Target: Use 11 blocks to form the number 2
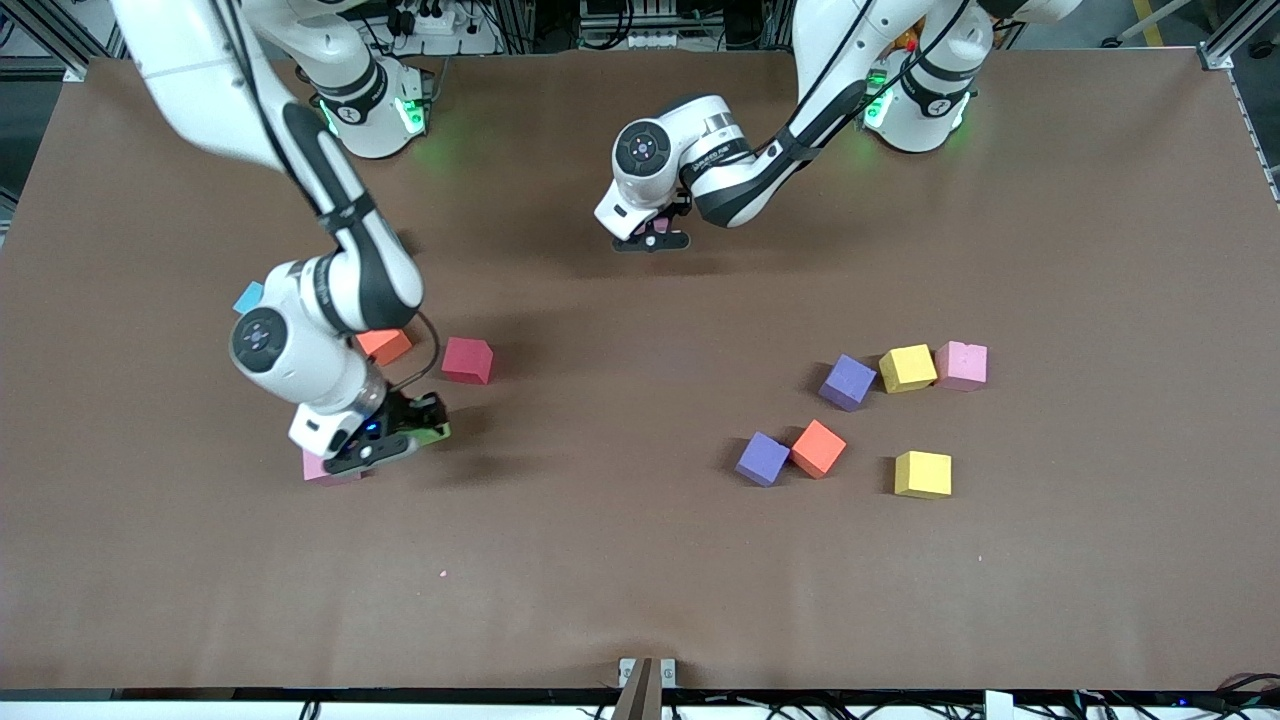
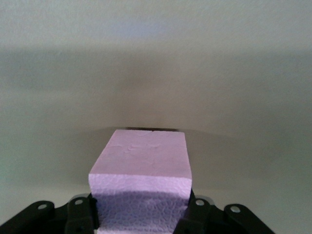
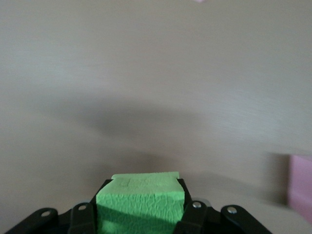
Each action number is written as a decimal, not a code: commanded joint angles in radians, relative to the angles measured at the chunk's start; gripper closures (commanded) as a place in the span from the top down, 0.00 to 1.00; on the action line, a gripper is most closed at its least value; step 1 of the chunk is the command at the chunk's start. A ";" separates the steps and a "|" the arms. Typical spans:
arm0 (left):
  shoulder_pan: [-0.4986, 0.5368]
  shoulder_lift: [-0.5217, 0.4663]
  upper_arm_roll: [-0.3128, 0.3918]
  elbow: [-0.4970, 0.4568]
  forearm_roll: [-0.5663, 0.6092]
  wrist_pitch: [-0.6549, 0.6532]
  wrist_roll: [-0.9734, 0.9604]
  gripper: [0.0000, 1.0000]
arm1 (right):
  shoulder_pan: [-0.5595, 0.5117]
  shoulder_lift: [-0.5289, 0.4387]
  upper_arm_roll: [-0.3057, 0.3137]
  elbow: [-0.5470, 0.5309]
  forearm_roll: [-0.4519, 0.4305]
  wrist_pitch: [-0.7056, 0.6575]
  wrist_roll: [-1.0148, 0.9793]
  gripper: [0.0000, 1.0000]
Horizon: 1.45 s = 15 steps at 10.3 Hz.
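My right gripper [image 1: 395, 440] is up over the table near the right arm's end, shut on a green block [image 3: 141, 202], whose edge shows at its fingers [image 1: 437, 432]. A pink block [image 1: 320, 468] lies right beside it. My left gripper [image 1: 652, 232] hangs over the table's middle, shut on another pink block [image 2: 141, 180]. An orange block [image 1: 385, 345] and a red block [image 1: 467, 360] lie close to the right arm. Toward the left arm's end lie two purple blocks [image 1: 848, 382] [image 1: 763, 458], an orange one [image 1: 818, 448], two yellow ones [image 1: 907, 367] [image 1: 923, 474] and a pink one [image 1: 961, 365].
A light-blue cube [image 1: 248, 297] peeks out from under the right arm's forearm. The brown table [image 1: 600, 560] runs wide toward the front camera. The pink block by the right gripper also shows at the rim of the right wrist view [image 3: 300, 187].
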 commanded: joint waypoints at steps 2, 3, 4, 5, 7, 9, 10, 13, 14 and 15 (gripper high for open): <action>-0.013 0.033 0.013 0.048 0.044 -0.021 -0.023 0.35 | 0.051 -0.096 -0.003 -0.023 -0.063 -0.107 -0.133 0.40; -0.013 0.057 0.016 0.058 0.059 -0.021 -0.023 0.36 | 0.083 -0.141 -0.004 -0.027 -0.063 -0.173 -0.185 0.40; -0.013 0.071 0.018 0.071 0.081 -0.021 -0.025 0.42 | 0.098 -0.185 -0.004 -0.034 -0.066 -0.232 -0.202 0.40; -0.008 0.069 0.022 0.071 0.081 -0.021 -0.027 0.81 | 0.111 -0.228 -0.004 -0.063 -0.076 -0.256 -0.224 0.40; 0.001 0.051 0.022 0.075 0.081 -0.021 -0.058 1.00 | 0.106 -0.282 -0.004 -0.118 -0.085 -0.258 -0.332 0.40; -0.004 0.011 0.019 0.074 0.082 -0.065 -0.124 1.00 | 0.095 -0.339 -0.003 -0.181 -0.102 -0.258 -0.436 0.40; -0.007 -0.030 0.018 0.074 0.082 -0.109 -0.143 1.00 | 0.089 -0.365 -0.003 -0.204 -0.112 -0.258 -0.502 0.40; 0.022 -0.143 0.018 0.074 0.067 -0.226 -0.181 1.00 | 0.091 -0.452 0.010 -0.307 -0.114 -0.258 -0.636 0.40; 0.062 -0.170 0.018 0.077 0.067 -0.226 -0.242 1.00 | 0.091 -0.495 0.038 -0.345 -0.114 -0.256 -0.652 0.39; 0.112 -0.194 0.018 0.094 0.067 -0.228 -0.253 1.00 | 0.089 -0.515 0.098 -0.361 -0.115 -0.256 -0.652 0.39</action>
